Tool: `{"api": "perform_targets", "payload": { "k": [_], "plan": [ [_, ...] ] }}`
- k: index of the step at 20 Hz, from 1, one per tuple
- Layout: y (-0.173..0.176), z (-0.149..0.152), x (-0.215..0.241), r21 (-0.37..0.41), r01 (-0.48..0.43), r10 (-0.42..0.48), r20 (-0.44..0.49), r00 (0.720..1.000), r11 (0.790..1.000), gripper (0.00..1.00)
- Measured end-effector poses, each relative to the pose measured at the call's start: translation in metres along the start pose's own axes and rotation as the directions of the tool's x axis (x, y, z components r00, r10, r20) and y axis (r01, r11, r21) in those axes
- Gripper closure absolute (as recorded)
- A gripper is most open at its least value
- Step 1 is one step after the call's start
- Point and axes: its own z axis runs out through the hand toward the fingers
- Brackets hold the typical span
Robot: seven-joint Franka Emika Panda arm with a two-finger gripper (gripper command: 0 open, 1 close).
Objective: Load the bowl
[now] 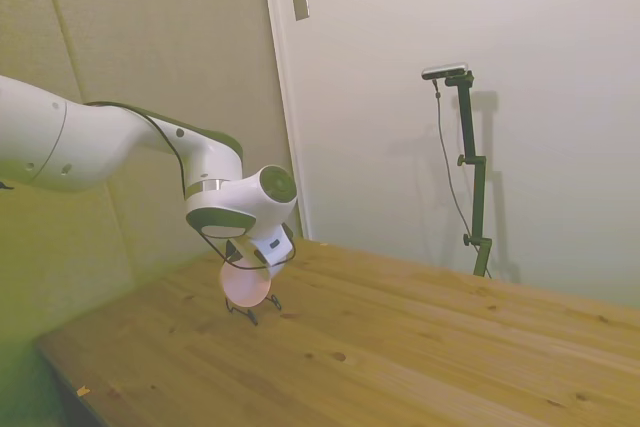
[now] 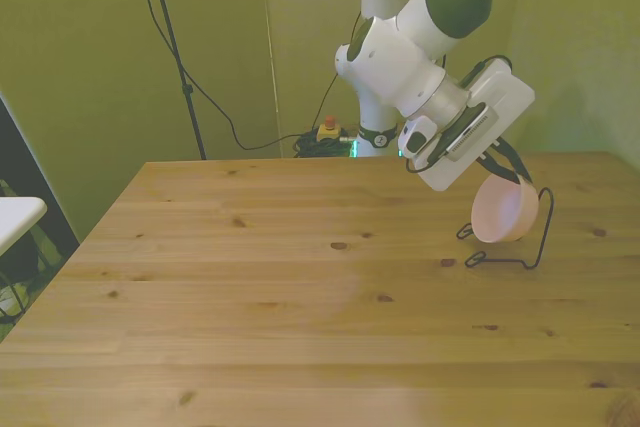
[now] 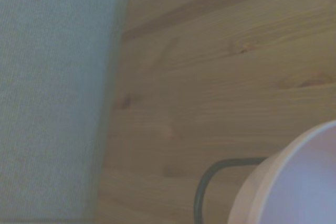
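We've got the bowl tipped up on edge here, pale pink, its open side facing the front camera, and it sits right at a thin black wire rack standing on the table, out at about three o'clock in the front view. In the side view the bowl hangs just under the wrist, with the rack's little feet planted on the wood below it.

The gripper comes in from about eleven o'clock, angled down onto the bowl's upper rim. The fingers look closed on that rim, though they're dark and partly hidden behind the white hand, so we say that with some caution. We can't tell whether the bowl already rests in the wire or hangs a touch above it.

From the wrist we see the bowl's rim close by, and a dark wire loop curving just beside it on the boards.

Here's what the coming move turns on, as we read it: the bowl stands on edge directly below the fingers, and the rack sits beneath and just around it. So loading calls for going straight down, keeping the bowl on edge between the wires, then letting go. If it drifts sideways, the rim could catch a wire and shove that light rack.
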Motion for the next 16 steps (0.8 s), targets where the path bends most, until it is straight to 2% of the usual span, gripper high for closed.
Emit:
{"api": "perform_targets", "payload": {
  "k": [16],
  "plan": [
    [0.002,0.019,0.016,0.014,-0.003,0.003,-0.01,1.0,1.0,1.0]
  ]
}}
